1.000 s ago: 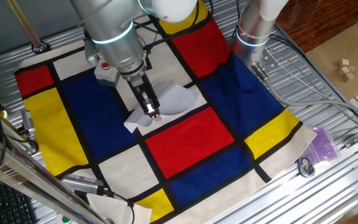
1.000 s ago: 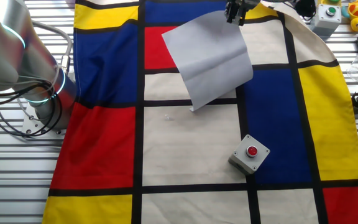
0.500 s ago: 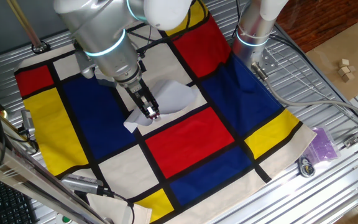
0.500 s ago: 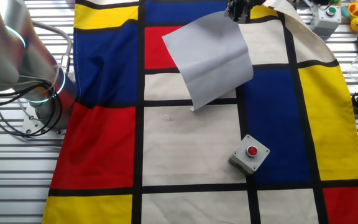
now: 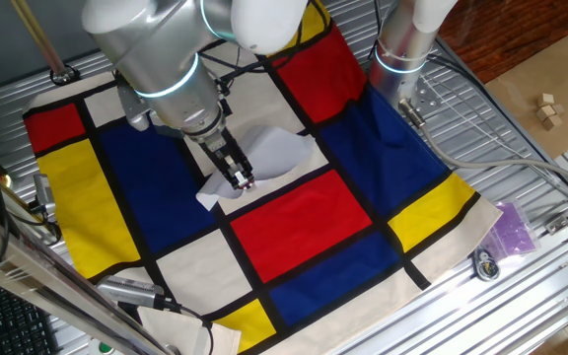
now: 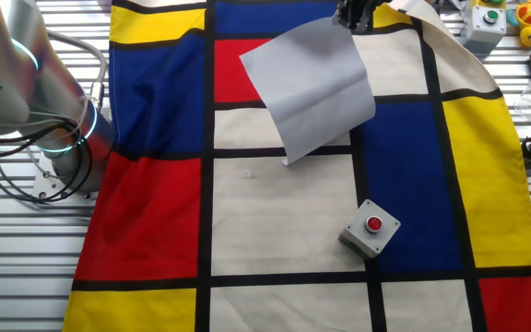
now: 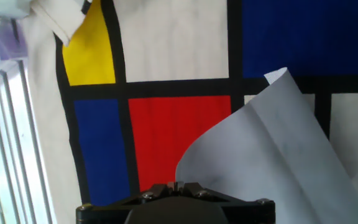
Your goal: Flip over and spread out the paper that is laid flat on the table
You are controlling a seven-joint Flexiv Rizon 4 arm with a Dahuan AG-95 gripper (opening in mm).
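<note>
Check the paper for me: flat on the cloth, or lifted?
Lifted at one edge. The tool pinches the paper; hand view shows the sheet curling up off the table, not yet flipped.

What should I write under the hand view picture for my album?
The tool pinches one edge of the white paper, curling it up above the colourful cloth.

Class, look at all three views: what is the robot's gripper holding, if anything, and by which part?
The gripper is shut on the thin white creased paper sheet, pinching it at one edge near a corner, with that end lifted off the cloth.
</note>
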